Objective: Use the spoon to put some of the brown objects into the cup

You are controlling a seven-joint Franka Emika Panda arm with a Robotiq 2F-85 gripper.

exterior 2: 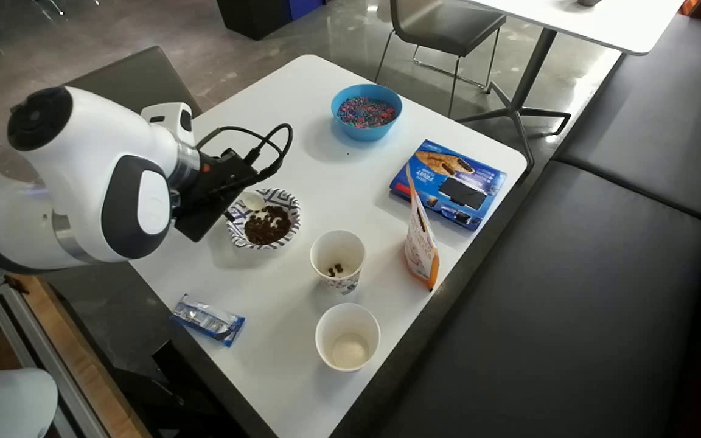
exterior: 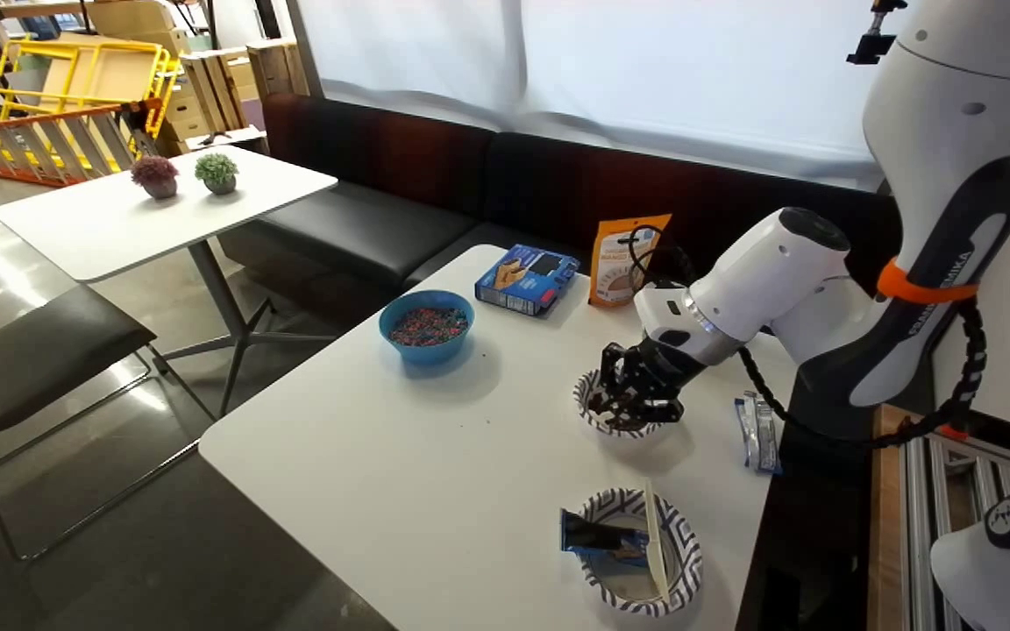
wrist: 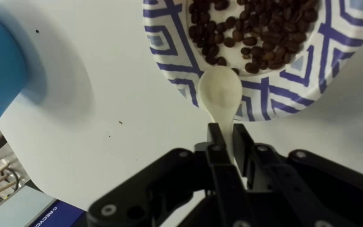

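Closest to the wrist camera, a black tool (wrist: 226, 134) is clamped on the handle of a pale cream spoon (wrist: 220, 86), gripping it from either side. The spoon's head, hollow side showing, reaches over the rim of a round, purple-and-white patterned bowl (wrist: 181, 41); whether it touches the rim, I cannot tell. Inside this bowl lies a loose heap of brown beans (wrist: 269, 34), with patches of white bottom showing between them. In an exterior view, a white cup (exterior 2: 338, 252) stands upright near that bowl, a few brown pieces (exterior 2: 334, 270) at its bottom. Near it stands a second cup (exterior 2: 348, 331), also white, its pale bottom in sight. In both exterior views, a blue bowl (exterior: 429, 354) holds many tiny bits (exterior: 429, 327) in pink, blue and dark shades. In an exterior view, a further bowl (exterior: 689, 556), also patterned, holds a blue packet (exterior: 593, 535) sticking out over the rim, and a slim pale utensil (exterior: 656, 548) lies across it. A blue box (exterior 2: 448, 182) lies near the blue bowl, an orange-and-white pouch (exterior: 610, 273) stands near the box, and a silvery packet (exterior 2: 207, 319) lies near an edge of the white surface (exterior: 400, 438)
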